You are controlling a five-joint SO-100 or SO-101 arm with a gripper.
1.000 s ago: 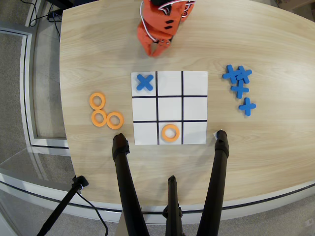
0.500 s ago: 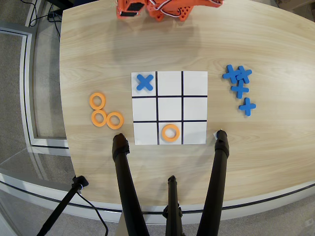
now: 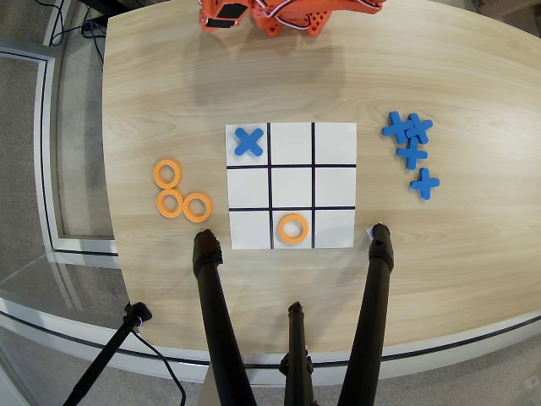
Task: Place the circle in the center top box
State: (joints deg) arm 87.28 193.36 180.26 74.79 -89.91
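- Circle (image 3: 292, 228), a flat orange ring, lies inside the middle cell (image 3: 292, 228) of the paper grid's (image 3: 334, 186) row nearest the bottom of the overhead view, clear of the black lines on every side.
- One blue cross (image 3: 248, 141) sits in the grid's upper-left cell, in the row opposite the ring; the other seven cells are bare white.
- Three more orange rings (image 3: 182, 193) lie on the wooden worktop (image 3: 152, 101) left of the grid, bunched together; the lower two are touching or nearly so, the third is just above them.
- Four spare blue crosses (image 3: 412, 150) lie right of the grid; the upper ones overlap in a small heap, the lowest one sits a little apart.
- Orange arm (image 3: 287, 13) is folded at the top edge of the view, well apart from the grid and from every piece.
- Its jaws are not distinguishable there, so I cannot tell whether they are apart or together.
- Black tripod legs (image 3: 215, 321) rise from the bottom of the view, their feet resting on the worktop just below the grid's two lower corners; they do not cover the ring or any cell.
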